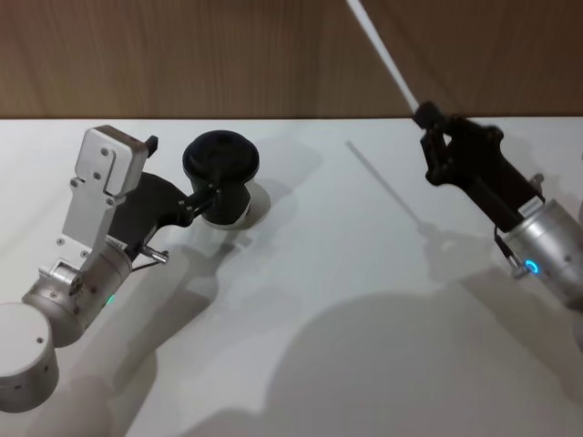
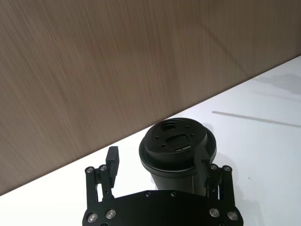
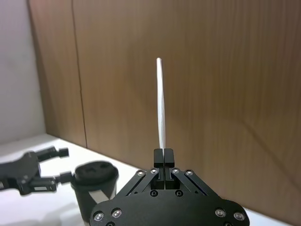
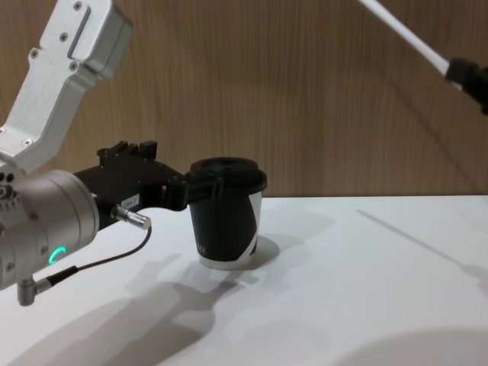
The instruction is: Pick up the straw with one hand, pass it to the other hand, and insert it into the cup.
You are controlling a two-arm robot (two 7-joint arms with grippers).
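The black cup (image 1: 219, 159) with its black lid stands on the white table, left of centre. My left gripper (image 1: 182, 168) is open around it: one finger rests against the cup's side (image 2: 176, 141) and the other finger (image 2: 113, 160) stands apart from it. The cup (image 4: 225, 213) is upright. My right gripper (image 1: 422, 114) is raised at the right and shut on the lower end of the white straw (image 1: 383, 55). The straw (image 3: 161, 103) points up and away from the fingers, high above the table (image 4: 404, 30).
A wooden wall (image 1: 273, 55) runs along the back edge of the white table (image 1: 364, 273). Bare tabletop lies between the cup and the right arm. The left gripper (image 3: 63, 164) and the cup (image 3: 94, 176) show far off in the right wrist view.
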